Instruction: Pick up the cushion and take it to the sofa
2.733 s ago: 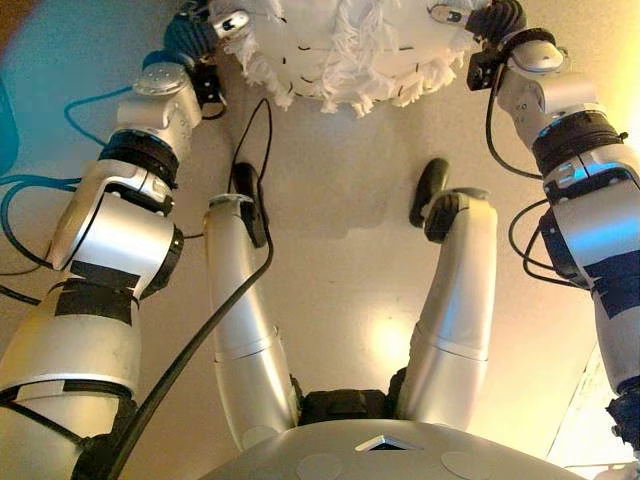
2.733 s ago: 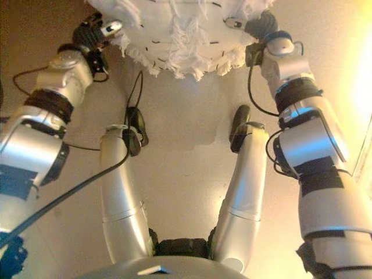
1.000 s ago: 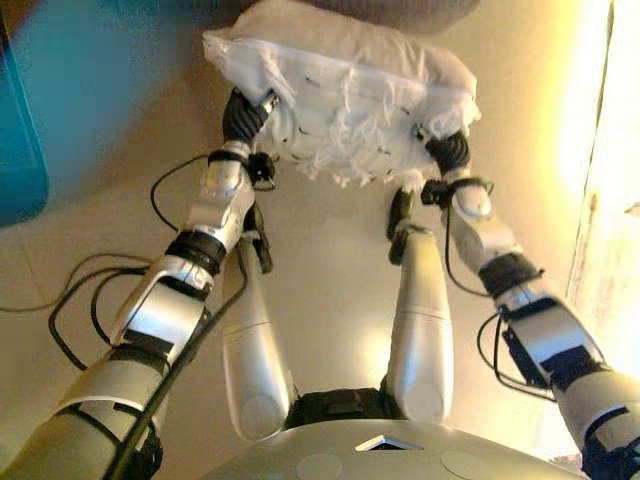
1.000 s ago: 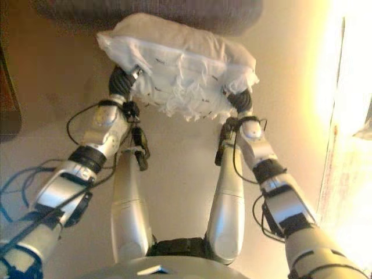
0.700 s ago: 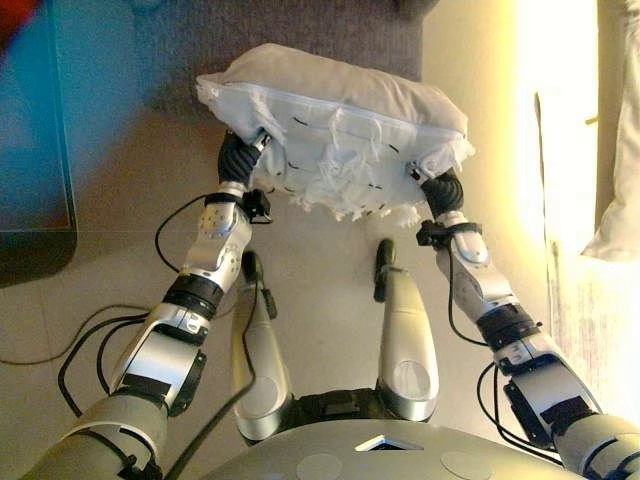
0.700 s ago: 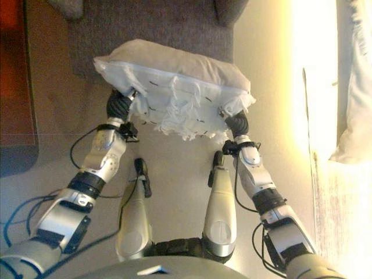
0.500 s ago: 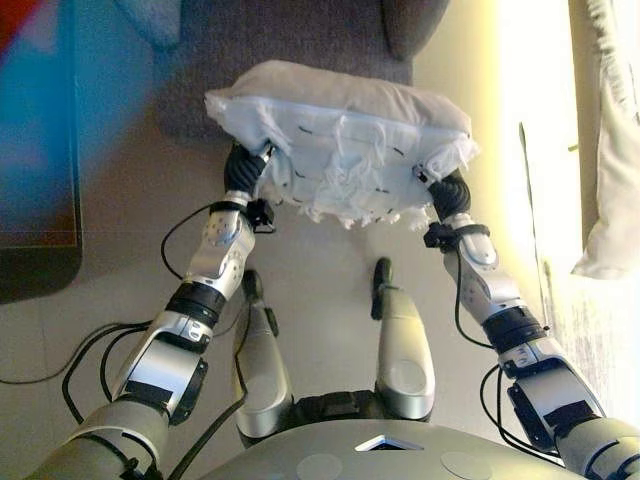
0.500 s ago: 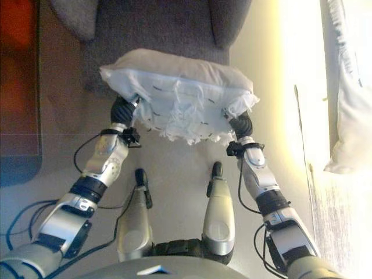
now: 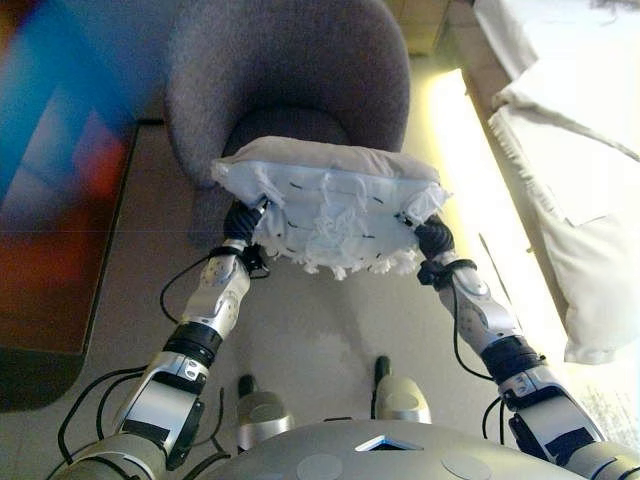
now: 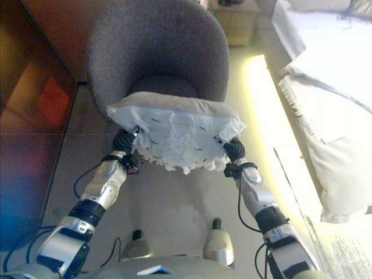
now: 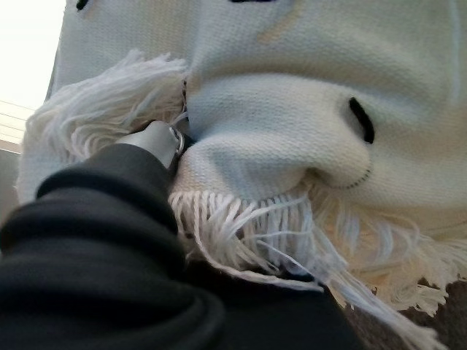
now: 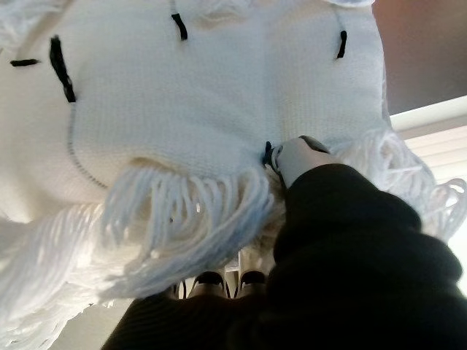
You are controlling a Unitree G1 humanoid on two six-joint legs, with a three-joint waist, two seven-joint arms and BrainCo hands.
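Note:
A white knitted cushion with fringed edges and small black stitches is held in the air between both hands, in front of a grey tub armchair. My left hand grips the cushion's left end and my right hand its right end. In the left wrist view the thumb presses into the cushion. In the right wrist view the thumb presses on the cushion, with fingertips showing below the fringe. The cushion's far edge overlaps the front of the chair's seat.
White bedding hangs along the right. A dark glossy cabinet stands at the left. A small wooden bedside unit is behind the chair at the right. Beige floor lies between me and the chair.
The camera has lifted, so the whole armchair and the bedding now show. The cushion, now gripped at both ends, has been lifted.

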